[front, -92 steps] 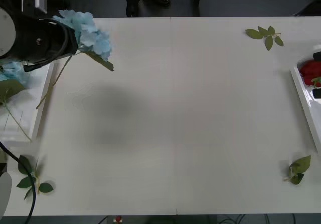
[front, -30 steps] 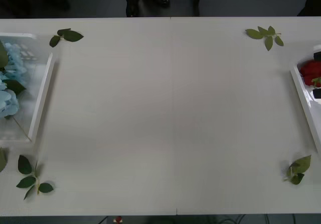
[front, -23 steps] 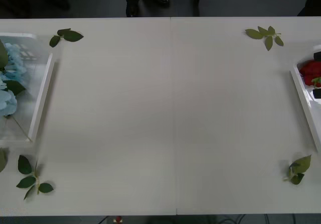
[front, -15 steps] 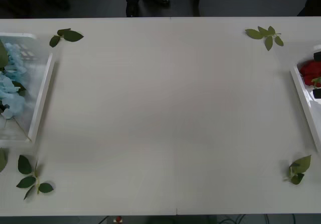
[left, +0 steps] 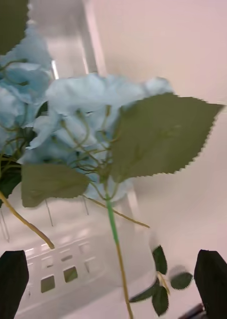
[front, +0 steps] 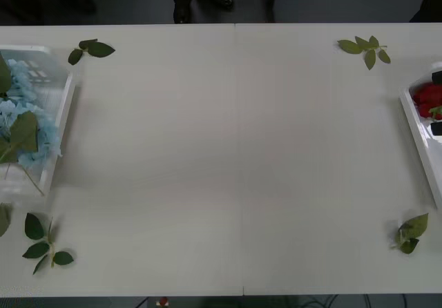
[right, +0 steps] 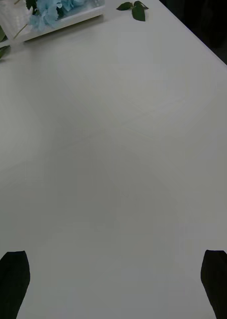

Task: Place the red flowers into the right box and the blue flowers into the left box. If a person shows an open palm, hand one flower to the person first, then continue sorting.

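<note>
Between the open left jaws lie the blue flowers (left: 93, 129).

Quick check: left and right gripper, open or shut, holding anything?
Left gripper: open, holding nothing, above the blue flowers in the left box.
Right gripper: open, holding nothing, over bare table.

white table (front: 235, 156), two boxes (front: 62, 114), apparently four leaf sprigs (front: 364, 48)
</note>
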{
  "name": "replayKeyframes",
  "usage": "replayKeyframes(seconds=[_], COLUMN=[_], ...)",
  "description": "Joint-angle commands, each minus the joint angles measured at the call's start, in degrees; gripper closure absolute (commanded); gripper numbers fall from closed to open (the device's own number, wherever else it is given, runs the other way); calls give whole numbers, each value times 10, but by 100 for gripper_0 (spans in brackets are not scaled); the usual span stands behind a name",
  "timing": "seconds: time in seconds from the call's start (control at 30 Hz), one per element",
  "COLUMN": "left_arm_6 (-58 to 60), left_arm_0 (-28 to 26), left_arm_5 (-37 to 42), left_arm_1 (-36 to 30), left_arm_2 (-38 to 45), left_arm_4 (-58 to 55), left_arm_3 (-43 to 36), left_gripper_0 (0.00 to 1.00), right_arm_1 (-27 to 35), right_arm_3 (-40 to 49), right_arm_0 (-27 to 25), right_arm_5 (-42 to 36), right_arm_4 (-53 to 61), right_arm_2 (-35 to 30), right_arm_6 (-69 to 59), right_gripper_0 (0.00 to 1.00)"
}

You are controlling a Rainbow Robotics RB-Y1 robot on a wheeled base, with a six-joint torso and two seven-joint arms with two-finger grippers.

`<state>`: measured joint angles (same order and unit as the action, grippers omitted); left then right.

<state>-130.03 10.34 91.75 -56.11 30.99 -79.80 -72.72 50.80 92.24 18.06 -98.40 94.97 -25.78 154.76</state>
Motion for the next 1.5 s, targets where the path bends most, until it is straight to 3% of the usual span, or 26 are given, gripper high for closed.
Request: replayKeyframes(seconds=[0.03,0.2,0.27,0.47,0.7,0.83,1.1,1.5], left_arm_6=[101,194,231,253,237,211,167,103], left_arm_0=[25,54,72,94,137,151,178,220], left_arm_5=[34,17,-30,-191,-265,-256,-165,-108], left_arm_1=[-26,-24,-22,10,24,34,49,56], left_arm_2=[19,-17,-62,-165,-268,-299,-320,-321], left_arm_4=[7,27,23,-32,-126,-202,-319,-306], left_arm_3=[-75,-178,-211,-221,-220,-218,-210,-210], left_gripper_0=[3,4,4,3,3,4,4,4], right_arm_1=[22,22,22,22,22,22,22,22], right_arm_3=[8,8,8,8,8,8,8,8], right_arm_0=[6,6,6,6,6,6,6,6], right_arm_5=[1,1,1,1,1,1,1,1], right_arm_4=[6,6,6,6,6,6,6,6], right_arm_2=[-10,-10,-10,-10,-10,-10,-10,-10], right_arm_6=[2,2,2,2,2,2,2,2], right_gripper_0=[0,0,0,0,0,0,0,0])
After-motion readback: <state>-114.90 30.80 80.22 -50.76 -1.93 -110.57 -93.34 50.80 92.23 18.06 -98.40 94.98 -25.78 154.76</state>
